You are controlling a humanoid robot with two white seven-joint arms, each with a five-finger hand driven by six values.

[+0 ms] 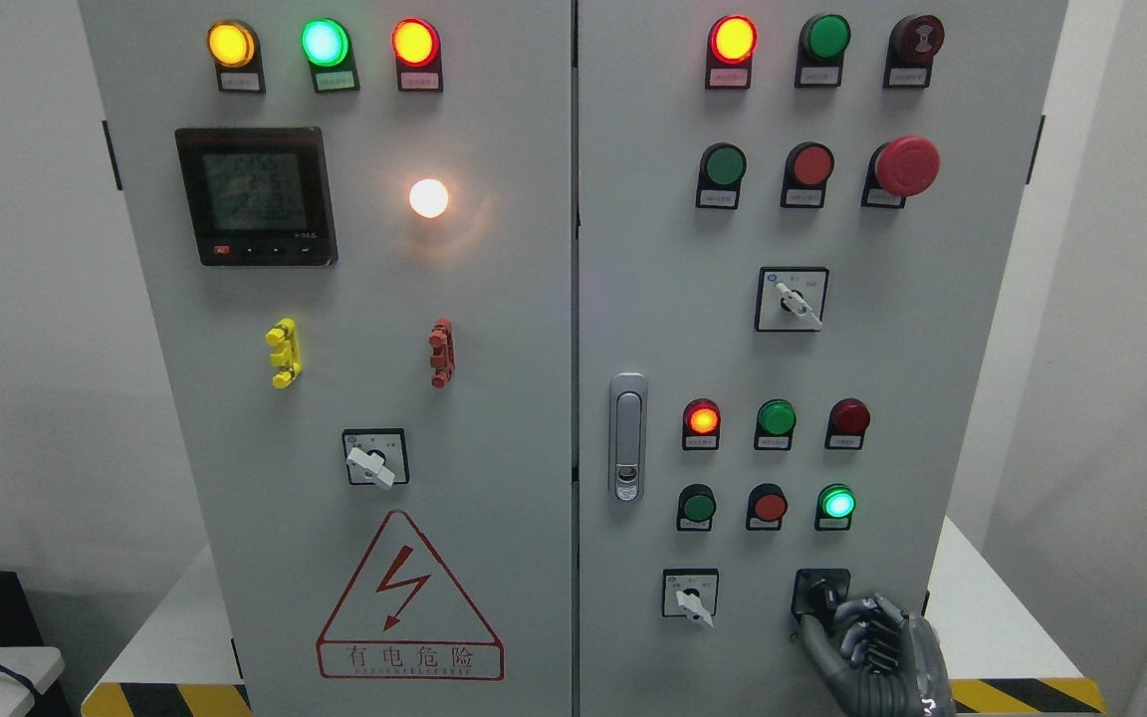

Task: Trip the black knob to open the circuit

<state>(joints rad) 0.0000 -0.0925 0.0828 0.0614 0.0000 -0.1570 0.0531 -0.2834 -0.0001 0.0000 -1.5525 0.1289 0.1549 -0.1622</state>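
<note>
A: Scene, biggest first?
B: Grey control cabinet (494,418), two doors. On the right door (882,329), bottom row, the black knob (820,596) is found at lower right, right of a white selector (691,600).
A: Hand?
B: Only the right hand (867,647) is seen, entering from the bottom right. Thumb and fingers (877,637) are curled at the knob; a firm clamp cannot be confirmed. Left hand not seen.
A: How should it be done well?
B: The knob should be pinched squarely, the wrist rotated about the knob's axis, and neighbouring buttons left untouched.
</note>
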